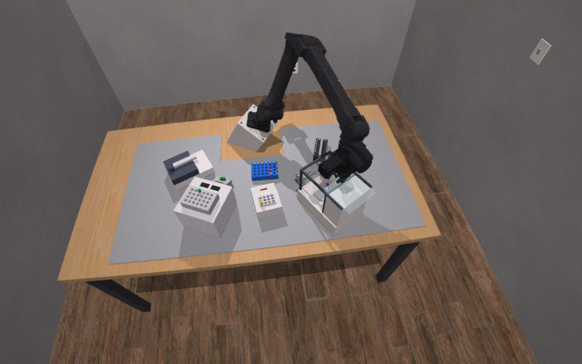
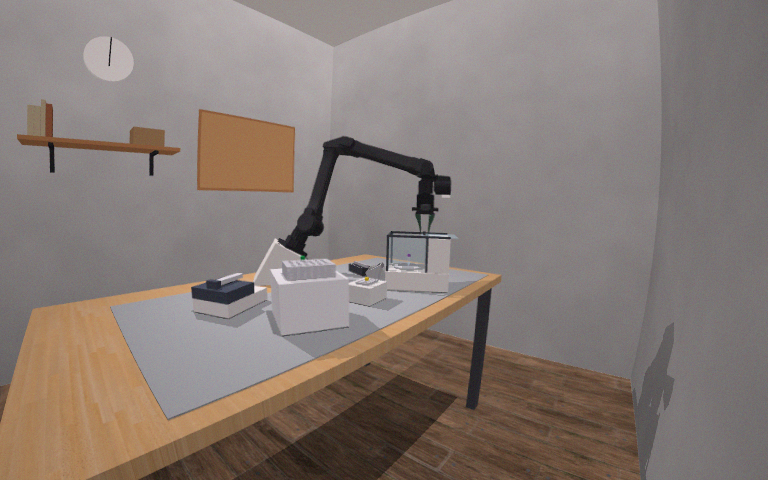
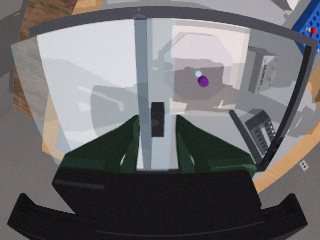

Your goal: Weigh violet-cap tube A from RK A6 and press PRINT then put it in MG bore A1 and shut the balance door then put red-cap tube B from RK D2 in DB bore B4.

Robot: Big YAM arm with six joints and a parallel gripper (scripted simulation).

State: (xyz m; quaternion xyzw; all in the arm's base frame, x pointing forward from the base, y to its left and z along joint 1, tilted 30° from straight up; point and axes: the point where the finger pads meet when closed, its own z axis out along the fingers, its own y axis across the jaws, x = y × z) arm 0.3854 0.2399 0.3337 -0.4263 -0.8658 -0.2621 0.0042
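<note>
Tube A's violet cap (image 1: 327, 183) (image 2: 408, 255) (image 3: 203, 81) shows inside the balance (image 1: 349, 216) (image 2: 417, 281), over the pan. The balance's glass door (image 1: 364, 195) (image 3: 105, 65) is slid back, leaving the top above tube A uncovered. My gripper (image 1: 341, 179) (image 2: 424, 231) (image 3: 157, 121) is partly open at the top of the balance. In the wrist view its fingertips stand on either side of the door's black handle (image 3: 157, 131), with gaps. Tube B's red cap (image 1: 270, 171) (image 3: 313, 31) is in the blue rack (image 1: 257, 177). The balance's lamp cannot be made out.
The dark magnet block (image 1: 317, 148) (image 3: 262, 131) stands beside the balance. The white dry block (image 1: 267, 211) (image 2: 368, 293) holds a yellow-capped tube (image 1: 261, 202). Farther along stand a tall white station (image 1: 220, 216) (image 2: 314, 305) and a low dark-topped one (image 1: 182, 171) (image 2: 223, 291). Black frame bars edge the balance's top.
</note>
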